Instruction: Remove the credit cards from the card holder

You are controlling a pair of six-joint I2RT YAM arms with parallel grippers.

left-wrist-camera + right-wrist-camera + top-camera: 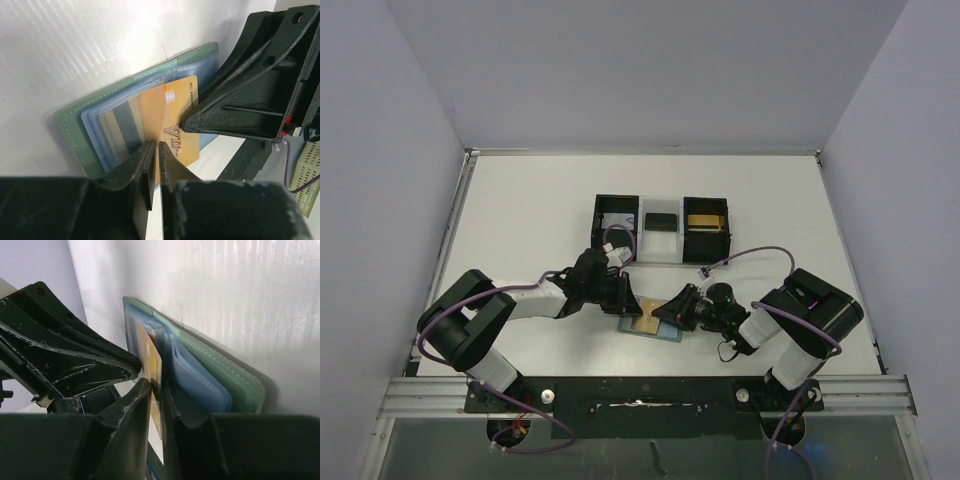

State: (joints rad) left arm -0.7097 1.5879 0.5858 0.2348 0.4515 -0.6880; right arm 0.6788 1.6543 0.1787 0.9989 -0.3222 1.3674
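Seeing both claws meet tip to tip over the card holder [70,122]. It lies open and flat on the surface [520,230], directly under them, green cover down and pale blue pockets [200,380] up.

Right claw [156,386]: fingers nearly together and clamped on the gold card [170,115]. In its own wrist view the card runs edge-on between the two fingers. The card shows its VIP print, and one end sits in the holder's sleeves.

Left claw [156,147]: fingers narrowed to a thin slit, tips down on the same gold card at the edge nearest that claw. Gold shows inside the slit, but I can't tell whether it is pinching the card or only pressing on it. The right claw's tip sits on the card face just ahead and right of the left claw's tips. They are very close, and I can't tell if the two claws touch.

Striped card [125,127]: just left of the left claw's tips, behind clear sleeves inside the holder, with a dark band across it.

Tray [660,252]: black and clear, three compartments, on the surface beyond both claws and well apart from the holder.
- Compartment ahead of the right claw: a gold item.
- Middle compartment: a black item.
- Compartment ahead of the left claw: something pale.
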